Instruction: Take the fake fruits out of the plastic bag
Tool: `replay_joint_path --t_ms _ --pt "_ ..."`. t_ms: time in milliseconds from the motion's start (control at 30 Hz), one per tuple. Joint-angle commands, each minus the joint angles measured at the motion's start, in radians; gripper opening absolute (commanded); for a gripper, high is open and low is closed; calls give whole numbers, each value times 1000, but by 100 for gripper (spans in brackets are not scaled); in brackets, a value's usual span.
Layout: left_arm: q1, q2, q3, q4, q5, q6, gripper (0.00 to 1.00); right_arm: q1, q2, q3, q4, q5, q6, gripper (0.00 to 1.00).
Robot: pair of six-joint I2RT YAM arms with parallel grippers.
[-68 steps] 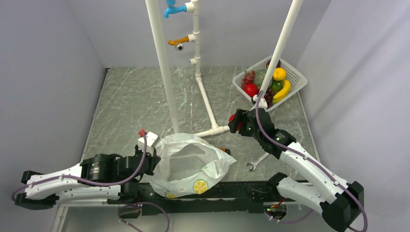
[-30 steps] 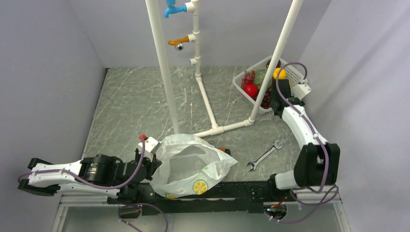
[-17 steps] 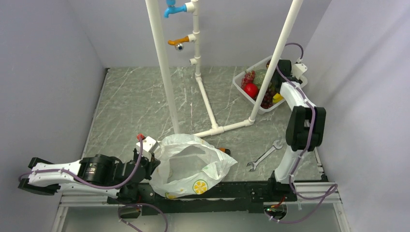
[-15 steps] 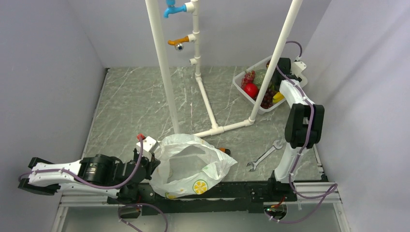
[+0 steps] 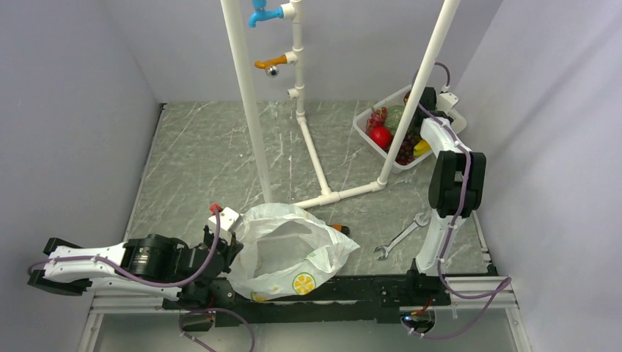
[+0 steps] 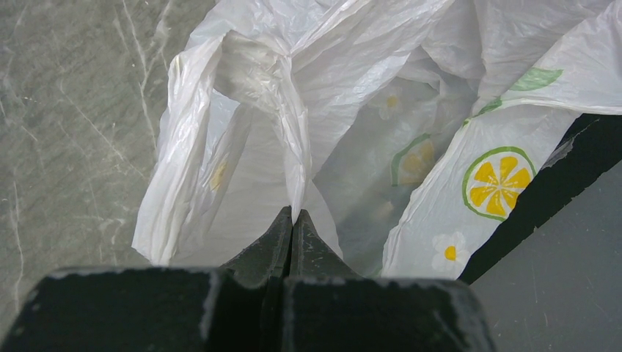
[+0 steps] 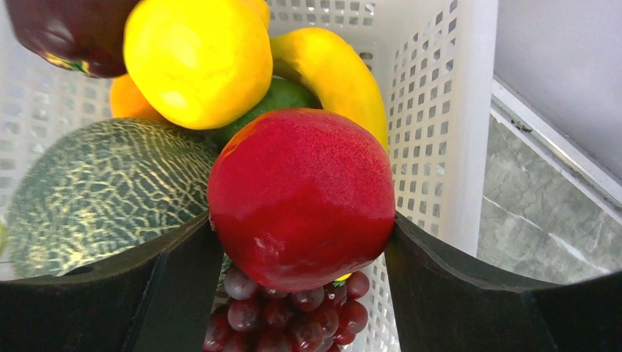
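The plastic bag [image 5: 293,253] lies open-mouthed at the near edge, white with lemon prints. My left gripper [image 5: 233,246] is shut on a bunched strip of its rim [image 6: 293,147], holding the mouth up; no fruit shows clearly inside the bag [image 6: 352,88]. My right gripper [image 7: 301,220] holds a red apple [image 7: 301,191], which touches both fingers. It hangs just above the fruits in the white basket [image 7: 440,110]: a yellow round fruit [image 7: 198,62], a banana [image 7: 337,73], a netted melon [image 7: 103,191] and dark grapes [image 7: 293,315]. From above, the right gripper [image 5: 419,121] is over the basket [image 5: 364,128].
A white pipe frame [image 5: 315,158] with taps rises from mid-table; one post [image 5: 411,110] stands right beside the basket. A wrench [image 5: 400,236] lies near the right arm's base. A second red apple [image 5: 380,136] sits in the basket. Walls close in on both sides.
My right arm has carried the red apple from beside the bag to the far right and reached in over the basket. The left gripper and bag have not moved.
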Motion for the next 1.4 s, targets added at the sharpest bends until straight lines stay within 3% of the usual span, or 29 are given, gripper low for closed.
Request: replay_joint_path --t_ms 0,133,300,600,1000,1367 --pt "-8 -18 18 4 -30 -11 0 0 16 25 -5 -2 -26 44" --pt "-8 -21 17 9 -26 -6 0 -1 3 6 3 -2 -35 54" --pt "-9 -12 20 4 -27 -9 0 -1 -10 2 12 -11 -59 74" --pt "-10 -16 19 6 -26 -9 0 2 -16 54 -29 -44 -74 98" --pt "-11 -9 21 4 -22 -8 0 19 -192 12 -59 -80 -25 99" --pt "-18 -29 19 16 -15 5 0 23 -427 -321 -29 -72 98 96"
